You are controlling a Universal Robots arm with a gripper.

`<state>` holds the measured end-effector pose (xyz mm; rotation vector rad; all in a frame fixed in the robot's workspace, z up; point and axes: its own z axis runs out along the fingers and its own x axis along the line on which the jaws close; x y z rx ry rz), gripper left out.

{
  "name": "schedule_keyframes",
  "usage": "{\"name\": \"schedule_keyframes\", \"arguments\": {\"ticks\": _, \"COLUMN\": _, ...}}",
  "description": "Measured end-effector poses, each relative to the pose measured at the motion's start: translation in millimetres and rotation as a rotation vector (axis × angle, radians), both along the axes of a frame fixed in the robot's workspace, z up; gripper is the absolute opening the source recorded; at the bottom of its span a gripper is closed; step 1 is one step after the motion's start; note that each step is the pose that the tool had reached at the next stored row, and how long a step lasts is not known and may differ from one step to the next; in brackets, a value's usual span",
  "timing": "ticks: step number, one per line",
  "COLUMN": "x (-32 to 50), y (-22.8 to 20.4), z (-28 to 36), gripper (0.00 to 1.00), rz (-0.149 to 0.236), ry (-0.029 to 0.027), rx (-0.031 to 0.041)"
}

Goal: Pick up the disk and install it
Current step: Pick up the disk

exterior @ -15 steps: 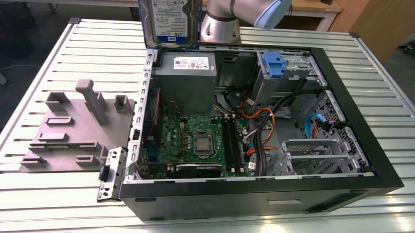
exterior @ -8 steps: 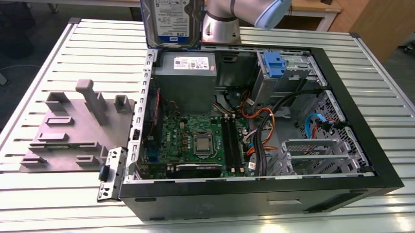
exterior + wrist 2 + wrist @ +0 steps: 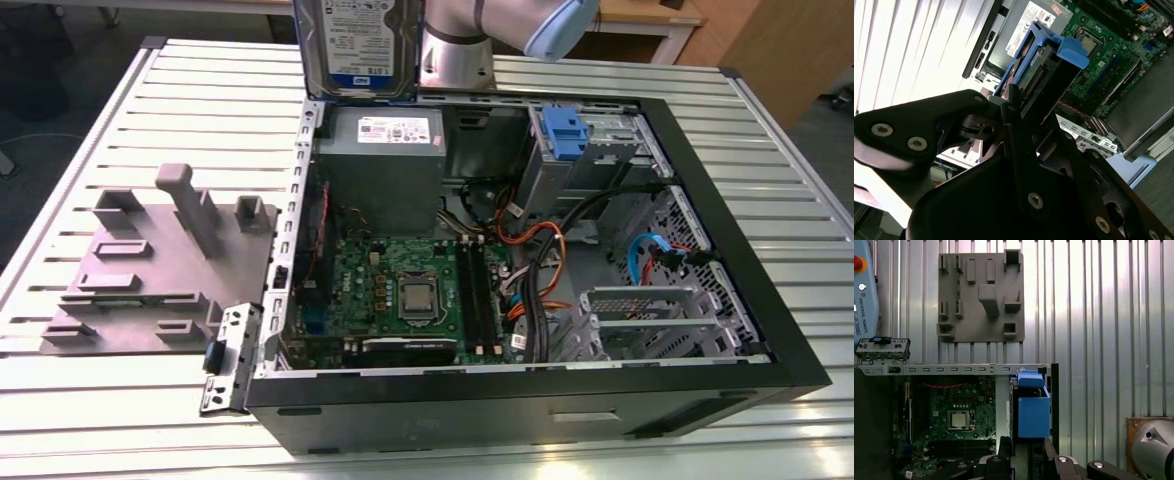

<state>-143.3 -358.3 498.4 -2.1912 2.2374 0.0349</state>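
Ext. view: the disk (image 3: 354,45) hangs upright above the far edge of the open PC case (image 3: 534,410), over the PSU (image 3: 380,165). Long axis vertical, label side to camera. Body silver-grey; label white w/ blue band.

Second wrist view: jaws clamped on the disk (image 3: 1046,75). Blue side rails; long axis runs away from the jaws toward the motherboard (image 3: 1114,45).

First wrist view: the disk (image 3: 1033,412) end-on, blue rail foremost, just beside the case wall.

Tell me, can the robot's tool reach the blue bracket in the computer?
Probably yes. The computer case lies open on top, with nothing over the blue bracket. But the tool is holding the disk.
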Motion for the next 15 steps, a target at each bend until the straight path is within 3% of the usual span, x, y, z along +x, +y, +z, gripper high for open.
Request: {"name": "schedule_keyframes", "arguments": {"ticks": 15, "x": 5.3, "y": 0.0, "z": 0.0, "gripper": 0.35, "rz": 0.000, "ry": 0.0001, "rx": 0.0000}}
